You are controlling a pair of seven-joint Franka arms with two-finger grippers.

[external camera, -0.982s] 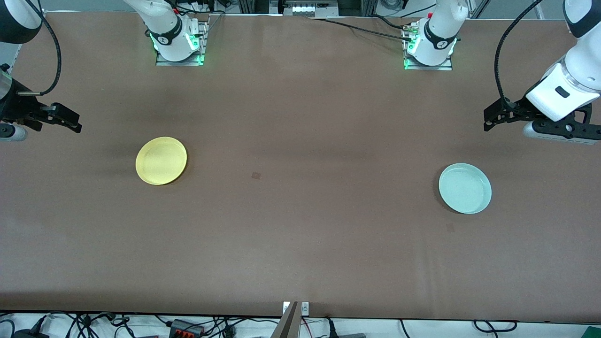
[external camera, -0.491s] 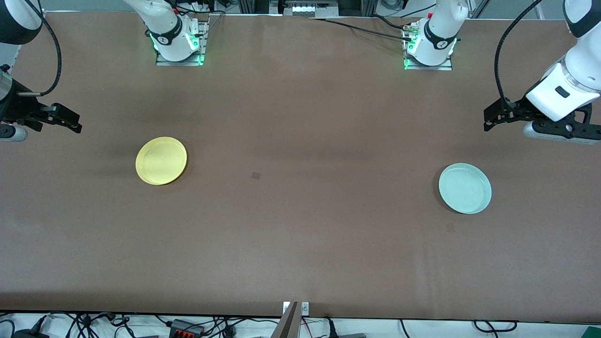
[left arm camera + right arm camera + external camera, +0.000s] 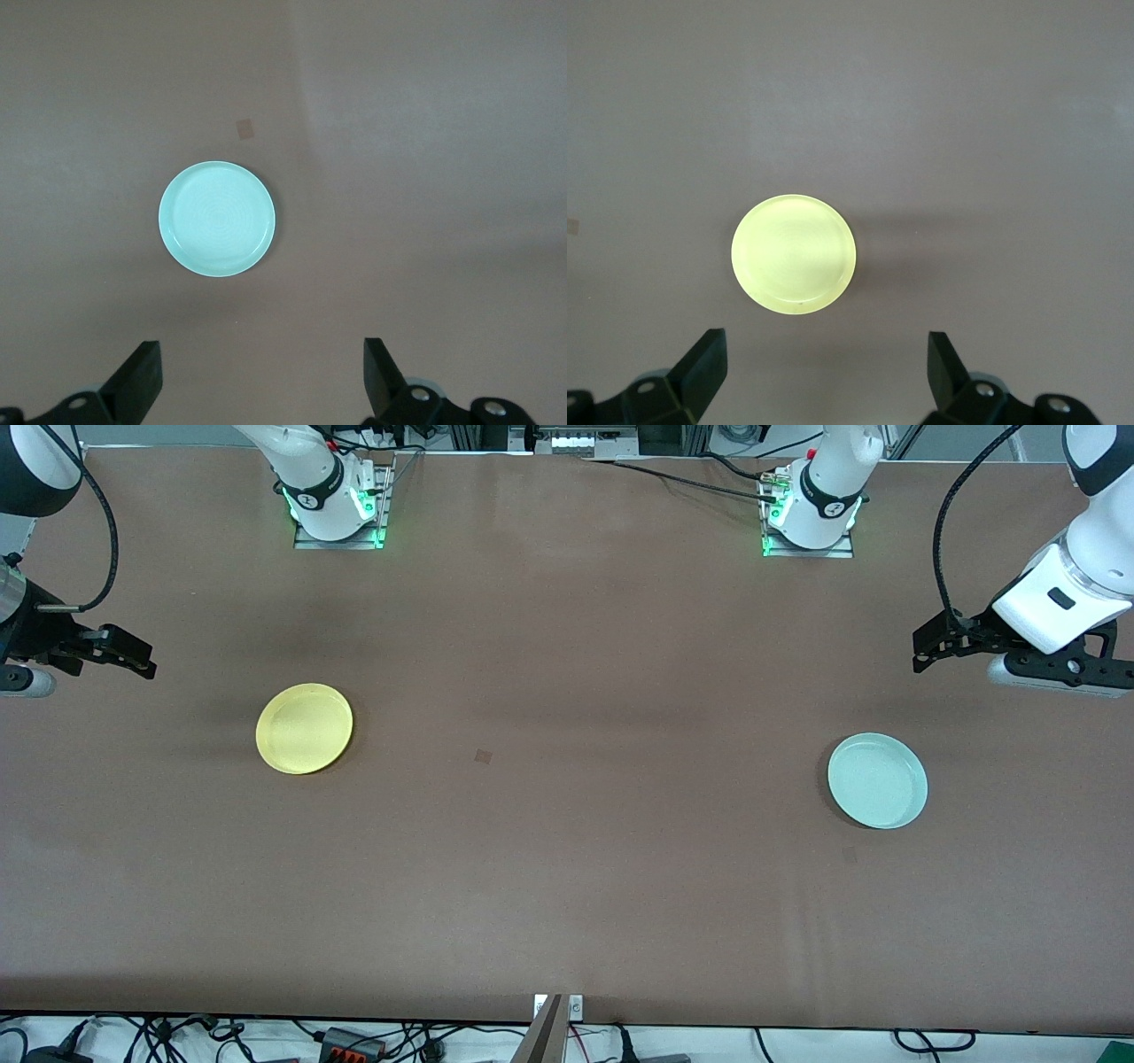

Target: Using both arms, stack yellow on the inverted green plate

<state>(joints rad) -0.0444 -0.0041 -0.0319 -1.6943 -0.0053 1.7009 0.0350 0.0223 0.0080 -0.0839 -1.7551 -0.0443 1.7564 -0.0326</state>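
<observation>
My left pincer point(image 3: 257, 381) and right pincer point(image 3: 824, 376) hung spread and empty above the surface point(image 3: 567, 868), green plate point(image 3: 877, 780) at three o'clock, yellow plate point(image 3: 304, 728) at nine, both upright, awaiting pickup.

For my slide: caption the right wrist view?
Open right tool above yellow plate on brown table.

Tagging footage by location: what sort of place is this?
Likely a robotics lab bench: four bolted-down arms over a brown-covered table, loose cables along its edge, and only a yellow plate and green plate as props.
</observation>
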